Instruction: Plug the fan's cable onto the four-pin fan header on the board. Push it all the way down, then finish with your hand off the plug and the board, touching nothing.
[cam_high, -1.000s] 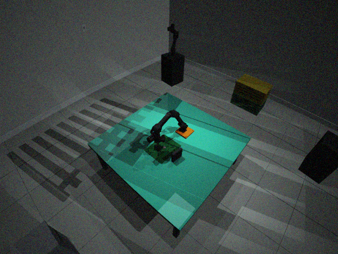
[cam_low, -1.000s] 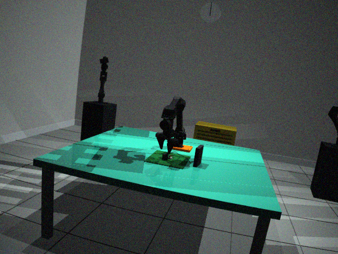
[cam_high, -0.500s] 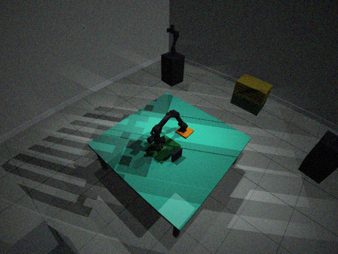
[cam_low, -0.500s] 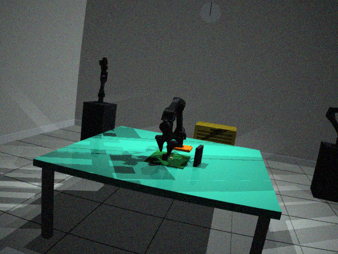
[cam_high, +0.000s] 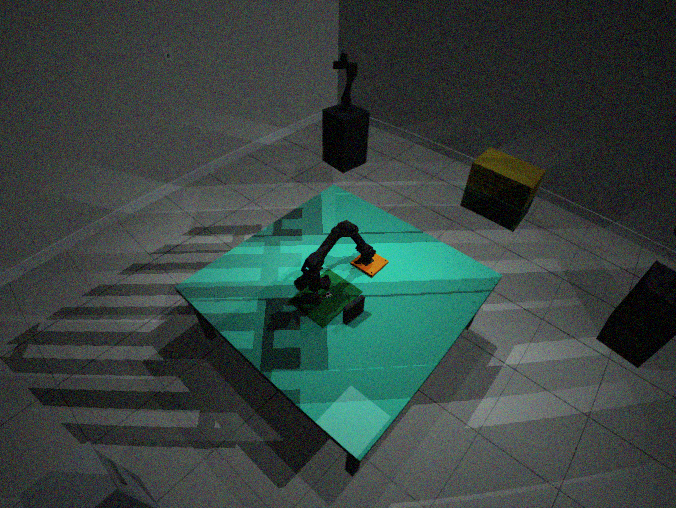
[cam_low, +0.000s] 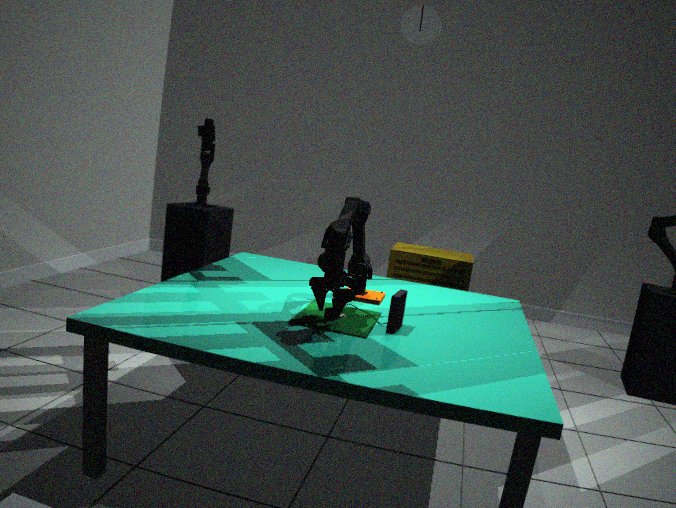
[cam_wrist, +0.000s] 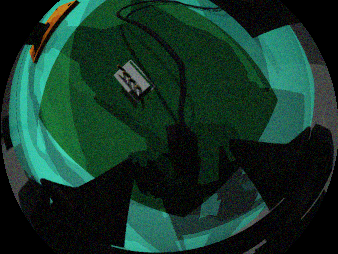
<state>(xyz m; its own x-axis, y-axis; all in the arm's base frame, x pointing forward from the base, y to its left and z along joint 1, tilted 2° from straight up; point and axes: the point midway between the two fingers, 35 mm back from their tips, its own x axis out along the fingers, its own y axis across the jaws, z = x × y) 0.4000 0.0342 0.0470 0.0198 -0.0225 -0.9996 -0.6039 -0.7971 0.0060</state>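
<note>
The green board (cam_high: 324, 319) (cam_low: 361, 326) (cam_wrist: 100, 145) lies on the table, mostly in shadow. The white four-pin header (cam_wrist: 131, 83) shows bare pins in the wrist view. The dark plug (cam_wrist: 183, 150) is on the board beside the header, not on it, with the black cable (cam_wrist: 182, 75) running from its far end. My gripper (cam_low: 326, 314) (cam_wrist: 184, 155) is open, low over the board, with its fingers on either side of the plug and nothing held. In the top view the arm hides the plug. Whether a finger touches the plug or board is too dark to tell.
The black upright fan block (cam_high: 353, 309) (cam_low: 397, 312) (cam_wrist: 262, 15) stands beside the board. The orange base plate (cam_high: 375, 266) (cam_low: 372, 297) (cam_wrist: 50, 25) carries my arm behind the board. Both are on the turquoise table (cam_high: 382, 349) (cam_low: 469, 349). Hard shadows cross the table.
</note>
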